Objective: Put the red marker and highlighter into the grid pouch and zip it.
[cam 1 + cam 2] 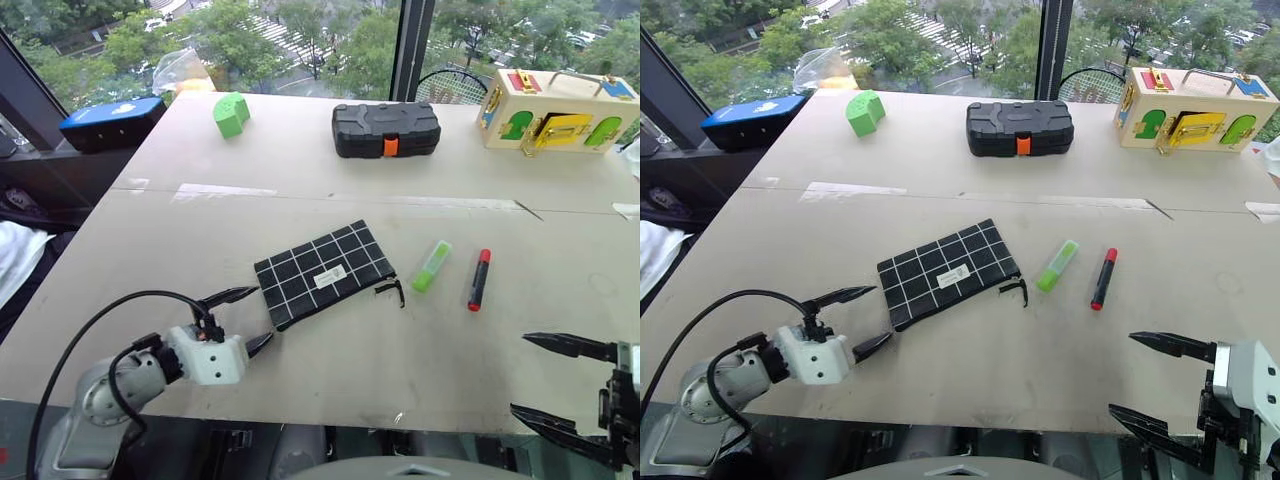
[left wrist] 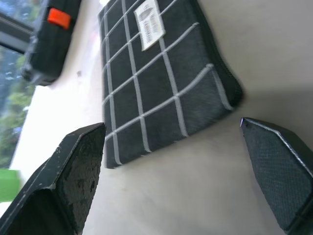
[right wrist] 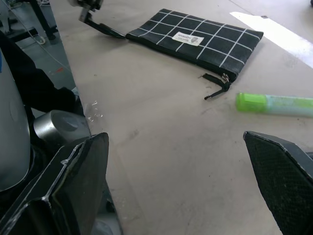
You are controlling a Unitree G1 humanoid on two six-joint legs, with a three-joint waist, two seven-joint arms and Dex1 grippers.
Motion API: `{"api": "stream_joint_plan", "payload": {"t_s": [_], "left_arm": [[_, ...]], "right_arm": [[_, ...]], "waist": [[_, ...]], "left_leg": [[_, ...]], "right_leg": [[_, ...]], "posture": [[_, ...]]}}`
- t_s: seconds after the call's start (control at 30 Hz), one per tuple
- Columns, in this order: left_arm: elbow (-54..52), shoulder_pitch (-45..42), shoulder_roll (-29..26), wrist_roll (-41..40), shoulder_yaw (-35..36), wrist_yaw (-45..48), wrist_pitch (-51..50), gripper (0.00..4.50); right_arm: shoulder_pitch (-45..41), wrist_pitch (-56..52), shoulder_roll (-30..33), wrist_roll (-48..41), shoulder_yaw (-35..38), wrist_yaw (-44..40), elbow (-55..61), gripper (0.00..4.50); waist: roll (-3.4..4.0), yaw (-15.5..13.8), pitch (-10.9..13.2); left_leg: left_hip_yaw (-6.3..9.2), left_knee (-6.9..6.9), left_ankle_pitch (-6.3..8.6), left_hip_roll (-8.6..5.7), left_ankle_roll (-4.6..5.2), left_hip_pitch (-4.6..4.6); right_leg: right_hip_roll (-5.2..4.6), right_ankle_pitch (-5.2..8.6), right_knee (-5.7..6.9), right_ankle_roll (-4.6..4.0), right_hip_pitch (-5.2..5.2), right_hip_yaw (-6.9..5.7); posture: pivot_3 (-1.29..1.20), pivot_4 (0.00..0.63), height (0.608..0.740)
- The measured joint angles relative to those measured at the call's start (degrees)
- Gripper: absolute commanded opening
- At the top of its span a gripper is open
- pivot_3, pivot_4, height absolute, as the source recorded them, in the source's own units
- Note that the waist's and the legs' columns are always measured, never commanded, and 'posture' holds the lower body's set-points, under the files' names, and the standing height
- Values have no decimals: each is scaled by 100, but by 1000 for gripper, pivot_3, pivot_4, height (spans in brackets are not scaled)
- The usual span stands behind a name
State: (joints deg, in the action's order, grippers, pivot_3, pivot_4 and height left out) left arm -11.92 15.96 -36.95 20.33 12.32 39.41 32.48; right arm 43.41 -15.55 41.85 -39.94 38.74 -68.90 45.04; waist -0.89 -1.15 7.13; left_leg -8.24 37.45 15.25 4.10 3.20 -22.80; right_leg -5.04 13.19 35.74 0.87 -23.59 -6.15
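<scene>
The left gripper (image 1: 243, 318) is hovering low over the near left part of the table (image 1: 420, 370), its two black fingers (image 2: 73, 171) spread wide apart and holding nothing. The grid pouch (image 1: 322, 271) is lying flat just ahead of it: the pouch's near short end is sitting right in front of the open fingertips, close to them but apart, with the upper finger reaching alongside the pouch's corner. The pouch is stretching away from this gripper at a slant, white label facing up, and its black zipper pull (image 1: 392, 289) is trailing off the far end onto the table.

Beyond that far end, well apart from the left gripper, the highlighter (image 1: 432, 266) is lying on the bare table just beside the zipper pull. The red marker (image 1: 479, 279) is resting next to it, a small gap between the two, both outside the pouch.

The right gripper (image 1: 1165, 385) is hanging at the near right edge of the table, fingers likewise spread wide and empty. The marker and highlighter are sitting ahead of it and toward the pouch, clearly apart from its fingertips, the marker being the nearer of the two.
</scene>
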Motion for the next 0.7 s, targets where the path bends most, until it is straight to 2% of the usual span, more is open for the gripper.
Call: {"api": "stream_joint_plan", "payload": {"t_s": [0.23,0.3,0.33,0.37,0.47,0.5,0.6,0.63,0.7], "left_arm": [[-438,-120,-119,778,-386,-384,-428,4471],[-366,-255,-162,819,-521,-422,-457,3935],[-277,-349,-166,844,-634,-433,-487,3916],[-231,-385,-174,840,-693,-436,-499,3242],[-6,-573,-251,793,-952,-424,-502,2056],[92,-652,-302,767,-1067,-427,-498,1461],[230,-910,-375,755,-1189,-418,-499,199],[252,-987,-399,738,-1218,-417,-499,19],[363,-1104,-409,736,-1316,-418,-499,19]], "right_arm": [[-173,-134,31,-203,-77,314,396,4500],[-231,-190,55,-233,-149,398,431,4500],[-275,-202,58,-244,-214,442,443,4500],[-300,-209,58,-250,-229,467,448,4500],[-440,-262,71,-275,-316,591,455,4500],[-457,-287,72,-277,-358,638,454,4500],[-506,-303,77,-274,-424,690,451,4500],[-493,-300,73,-270,-425,692,450,4500],[-480,-292,58,-246,-452,694,450,4500]], "waist": [[31,-24,-20],[36,-64,-23],[42,-94,-23],[42,-106,-22],[40,-114,-25],[38,-117,-26],[44,-126,-29],[60,-132,-38],[80,-141,-48]], "left_leg": [[4,-1,-1,0,1,1],[5,1,-1,-1,1,3],[5,3,-1,-2,1,3],[5,5,-1,-2,1,3],[6,6,-1,-2,1,4],[7,6,-1,-2,1,4],[11,5,-5,-1,8,2],[11,5,-7,-2,11,2],[11,5,-12,-4,20,2]], "right_leg": [[3,0,2,0,2,-8],[1,-1,4,-1,4,-9],[0,-1,6,-2,4,-8],[0,-1,6,-2,3,-8],[0,-1,9,-2,4,-9],[1,-1,9,-2,5,-10],[2,-1,9,-2,6,-16],[2,-1,9,-2,7,-17],[2,-1,9,-2,7,-19]], "posture": [[0,150,740],[0,150,740],[0,150,740],[0,150,740],[0,150,740],[0,150,740],[0,150,740],[0,150,740],[0,150,740]]}}
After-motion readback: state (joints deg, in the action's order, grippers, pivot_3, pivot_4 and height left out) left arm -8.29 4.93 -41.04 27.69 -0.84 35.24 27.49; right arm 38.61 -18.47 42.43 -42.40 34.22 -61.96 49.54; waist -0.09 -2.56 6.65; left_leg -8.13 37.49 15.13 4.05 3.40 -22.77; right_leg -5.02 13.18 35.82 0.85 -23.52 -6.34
